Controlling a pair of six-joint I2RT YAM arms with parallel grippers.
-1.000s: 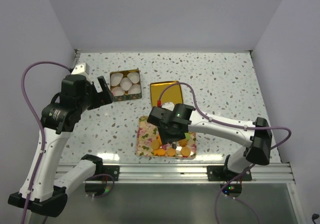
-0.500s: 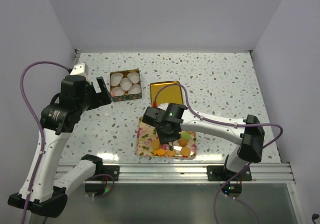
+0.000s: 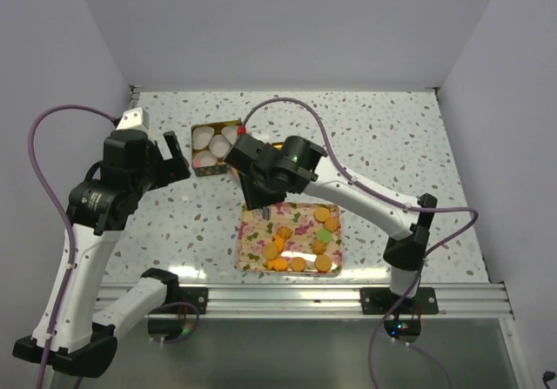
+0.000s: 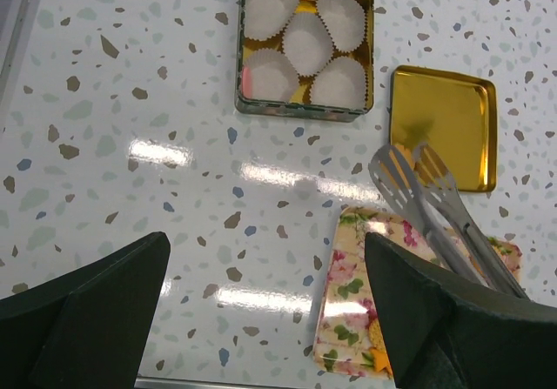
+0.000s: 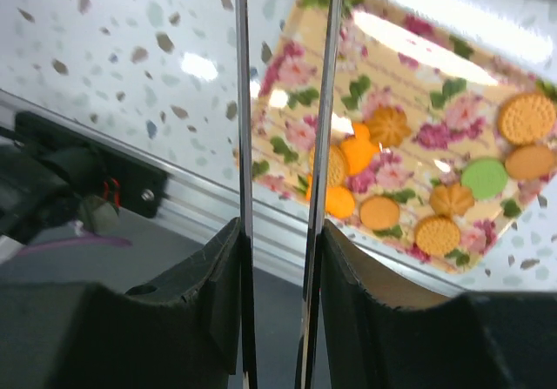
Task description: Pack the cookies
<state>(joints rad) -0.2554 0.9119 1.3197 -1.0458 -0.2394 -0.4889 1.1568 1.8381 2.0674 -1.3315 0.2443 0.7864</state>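
Several cookies [image 3: 300, 243] lie on a floral tray [image 3: 255, 232], mostly orange-brown rounds plus one pale green one [image 3: 324, 233]. The right wrist view shows them [image 5: 435, 211] below and to the right of my right gripper [image 5: 280, 232]. That gripper [image 3: 258, 193] is shut on metal tongs [image 5: 324, 102] and hovers over the tray's far left corner. In the left wrist view the tongs [image 4: 426, 202] show an orange cookie between their tips. My left gripper [image 3: 178, 164] hangs open, left of the tin; it [image 4: 265, 250] holds nothing.
A square tin [image 3: 216, 148] with white paper cups stands at the back left, seen whole [image 4: 305, 41] from the left wrist. Its gold lid [image 4: 441, 124] lies to the right, mostly hidden under my right arm from above. An aluminium rail [image 3: 305, 300] runs along the near edge.
My right arm has swung from over the cookies back and left, towards the tin, carrying the tongs, and its jaws have closed a little. The left arm has hardly moved.
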